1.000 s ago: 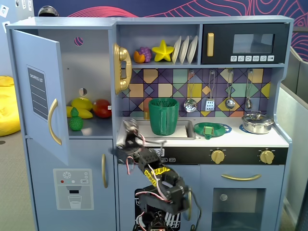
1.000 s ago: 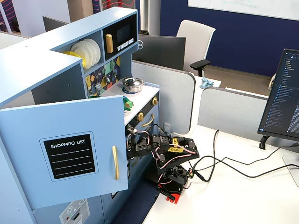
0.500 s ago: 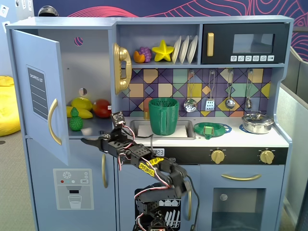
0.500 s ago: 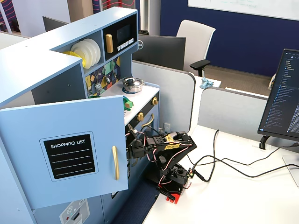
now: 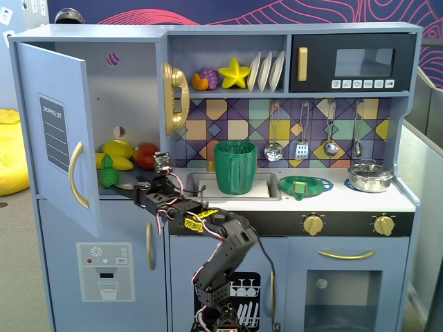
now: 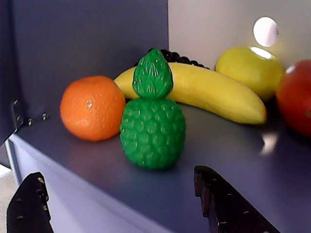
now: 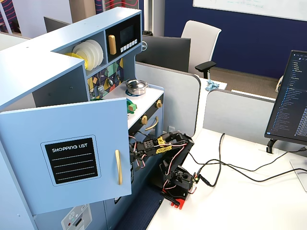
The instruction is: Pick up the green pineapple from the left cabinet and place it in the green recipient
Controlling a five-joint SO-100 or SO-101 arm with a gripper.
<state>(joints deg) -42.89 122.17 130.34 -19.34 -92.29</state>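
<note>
End effector (image 6: 121, 204), released with jaws spread, faces the upright green pineapple (image 6: 152, 124) standing just ahead on the left cabinet (image 5: 131, 104) shelf.

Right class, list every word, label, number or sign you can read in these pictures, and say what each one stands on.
"SHOPPING LIST": white letters on the black label panel of the open cabinet door, above four blank lines.
The same panel in a fixed view: too small to read.
Microwave buttons: icons only, too small.
Dispenser sticker: symbols, no readable words.
Monitor: text too small.
Small display under the sink: blurred.
</note>
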